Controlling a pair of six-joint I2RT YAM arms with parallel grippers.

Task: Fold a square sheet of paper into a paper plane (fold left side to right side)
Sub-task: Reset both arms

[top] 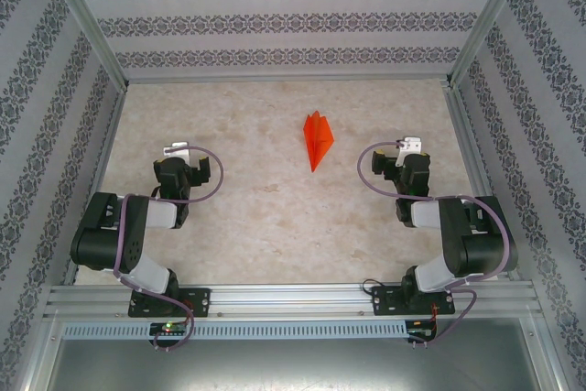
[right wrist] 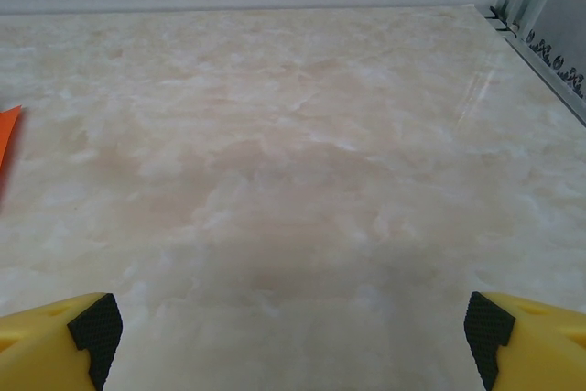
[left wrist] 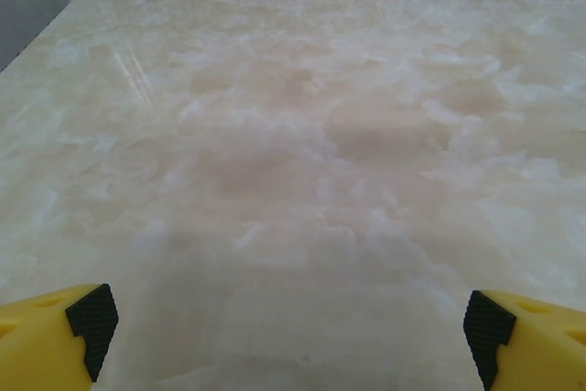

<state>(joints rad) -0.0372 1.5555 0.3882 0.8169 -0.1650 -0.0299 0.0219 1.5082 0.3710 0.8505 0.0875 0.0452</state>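
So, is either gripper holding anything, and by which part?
Nothing is held. The left gripper and right gripper both stand open and empty; the paper plane lies on the table, apart from both.

2 black-and-silver arms (top: 124,235), purple cables (top: 221,171) (looped); tool fingers (left wrist: 41,341) yellow, seemingly black-padded.

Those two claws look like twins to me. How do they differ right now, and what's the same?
The right claw sits nearer the plane than the left claw does. The right claw is on the plane's right side, the left claw on its left. The right claw has the plane's orange edge off to its left; the left claw faces marbled table. Shared: both are wide open and empty, with yellow fingers and black pads.
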